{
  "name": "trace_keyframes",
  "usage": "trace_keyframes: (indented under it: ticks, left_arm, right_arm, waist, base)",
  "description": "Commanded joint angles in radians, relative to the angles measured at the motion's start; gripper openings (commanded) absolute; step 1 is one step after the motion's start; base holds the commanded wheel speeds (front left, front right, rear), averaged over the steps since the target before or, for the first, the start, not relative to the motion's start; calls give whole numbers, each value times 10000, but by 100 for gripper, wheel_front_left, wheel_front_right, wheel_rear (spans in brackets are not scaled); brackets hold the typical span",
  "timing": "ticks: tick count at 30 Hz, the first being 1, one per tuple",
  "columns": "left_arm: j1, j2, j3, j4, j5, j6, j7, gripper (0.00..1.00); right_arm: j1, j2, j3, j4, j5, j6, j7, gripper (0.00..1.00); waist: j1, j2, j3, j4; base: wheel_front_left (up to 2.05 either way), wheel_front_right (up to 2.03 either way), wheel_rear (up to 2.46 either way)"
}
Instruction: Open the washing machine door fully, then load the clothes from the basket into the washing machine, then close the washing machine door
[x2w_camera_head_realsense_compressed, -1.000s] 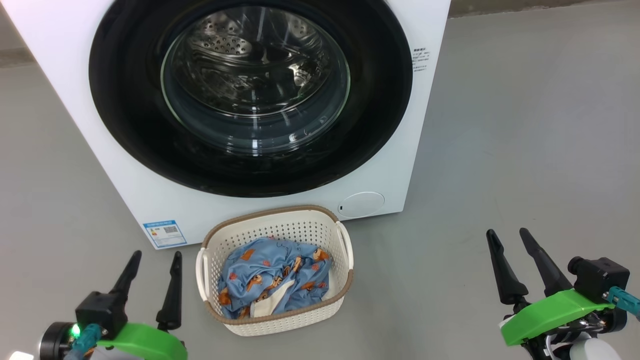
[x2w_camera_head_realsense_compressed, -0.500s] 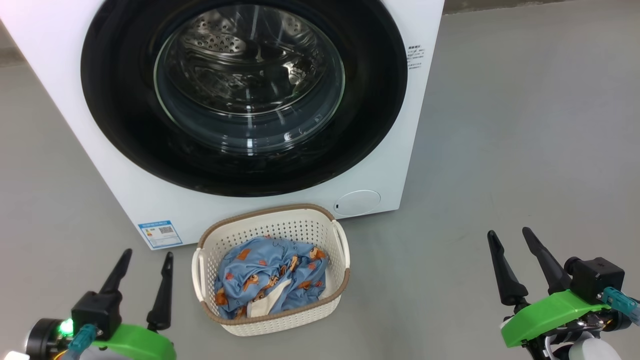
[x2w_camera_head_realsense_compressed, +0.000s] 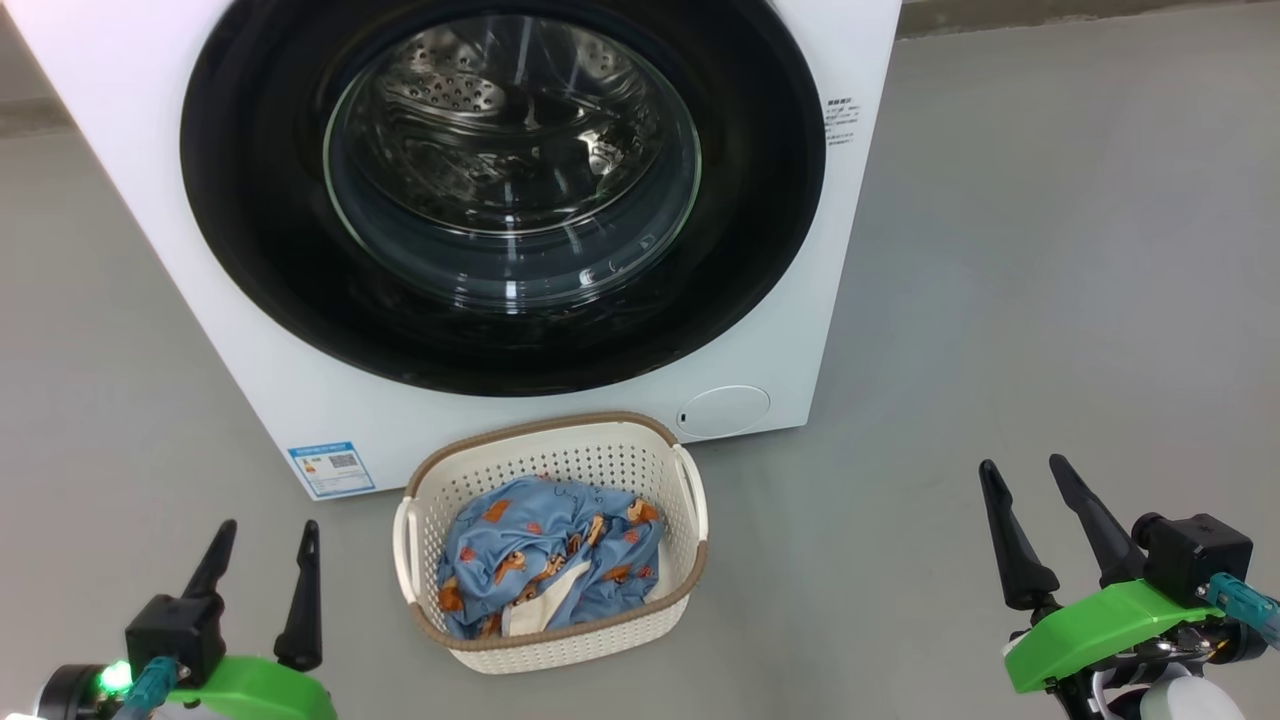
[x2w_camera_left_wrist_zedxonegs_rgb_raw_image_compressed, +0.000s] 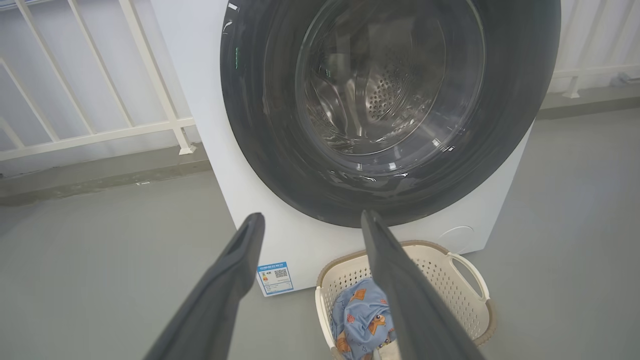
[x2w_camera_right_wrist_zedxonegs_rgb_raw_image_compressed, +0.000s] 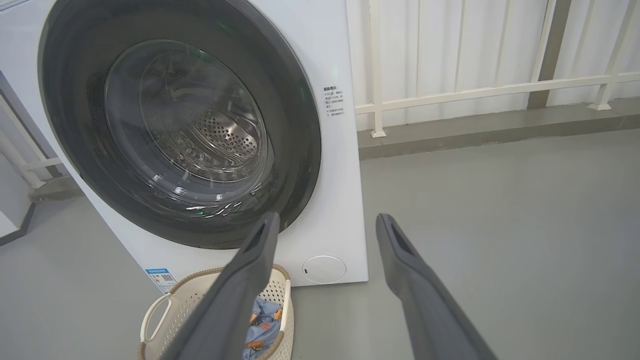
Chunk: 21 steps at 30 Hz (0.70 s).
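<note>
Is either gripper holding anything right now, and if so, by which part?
Nothing is held. The left gripper and right gripper are both open and empty; the light blue printed clothes lie in the cream perforated plastic basket.

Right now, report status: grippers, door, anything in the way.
Left gripper and right gripper open, empty, low at either side. Door shut. Clothes in basket, on the floor right before the door.
</note>
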Motion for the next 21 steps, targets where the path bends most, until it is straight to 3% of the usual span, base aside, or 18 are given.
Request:
trace_keyframes:
  ticks: [1, 21]
  left_arm:
    - [-439, 185, 386, -161, 41, 103, -67, 100]
    - [-534, 131, 616, 380, -92, 425, -67, 100]
  right_arm:
    - [-288, -68, 251, -289, -92, 16, -14, 100]
    - [-222, -13, 162, -325, -108, 16, -68, 100]
  waist:
    - [0, -1, 0, 20]
    - [0, -1, -15, 7]
  base:
    - [0, 0, 0]
    - [0, 0, 0]
